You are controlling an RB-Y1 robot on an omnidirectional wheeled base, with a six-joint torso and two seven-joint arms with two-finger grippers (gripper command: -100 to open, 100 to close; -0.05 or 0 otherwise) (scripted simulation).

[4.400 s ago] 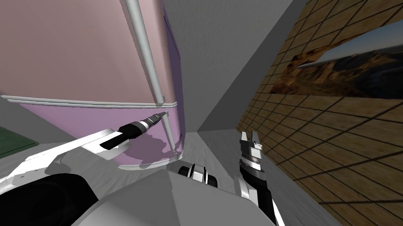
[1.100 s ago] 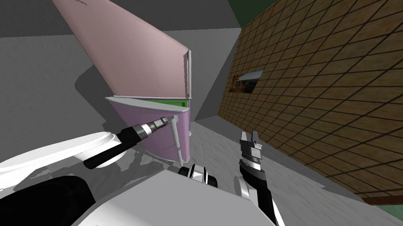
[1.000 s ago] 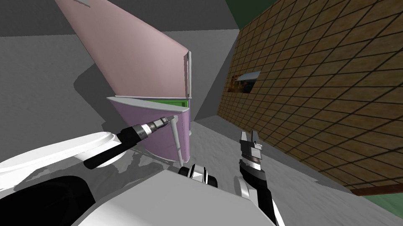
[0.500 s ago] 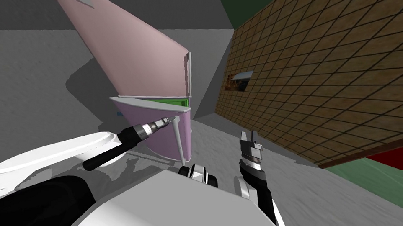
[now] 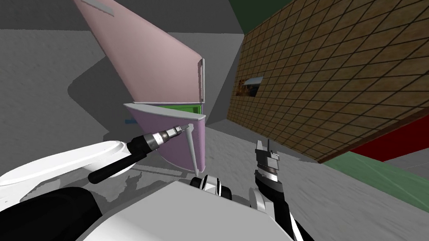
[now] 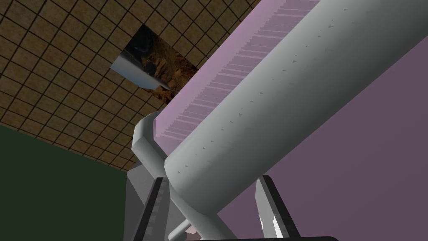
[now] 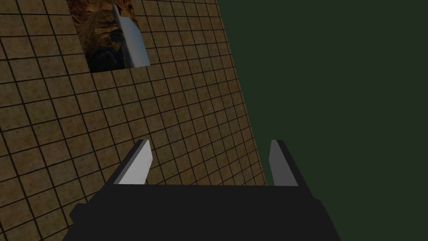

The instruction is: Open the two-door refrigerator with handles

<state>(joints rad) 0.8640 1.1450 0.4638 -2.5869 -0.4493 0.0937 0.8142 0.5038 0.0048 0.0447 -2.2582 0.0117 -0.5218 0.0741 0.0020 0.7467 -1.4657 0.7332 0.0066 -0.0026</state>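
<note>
Status: left gripper (image 5: 182,128) is clamped on the lower handle (image 5: 191,148) of the two-door fridge (image 5: 166,79), close to the handle's top end. Left wrist view agrees. Its two fingers (image 6: 152,205) sit either side of the grey round bar and press it, with the purple lower door (image 5: 177,144) right behind the bar. Just past the fingers the bar's end bends over into a bracket (image 6: 144,142) on the door edge.

The fridge sits ahead and a bit to my left on the grey floor (image 5: 322,196), near the corner with the brown tiled wall (image 5: 345,68). The upper door (image 5: 153,56) is pink, with its own grey upper handle (image 5: 202,78) along the right edge. The lower door stands ajar. Its top edge juts out from under the upper door, and a strip of green interior (image 5: 180,108) shows in the gap.

There is a grey rectangular plate (image 5: 95,1) near the top of the upper door. It could be a badge, but it's too small to tell whether it carries lettering.

Idle side: right gripper (image 5: 266,147) hangs free to the right of the fridge, above the floor and well apart from both doors. Its fingers (image 7: 136,165) stand apart with nothing between them.

A framed landscape picture (image 5: 248,86) is on the tiled wall, beyond the fridge. A green floor patch (image 5: 385,176) and a red band (image 5: 400,139) lie at the foot of that wall, far right.
</note>
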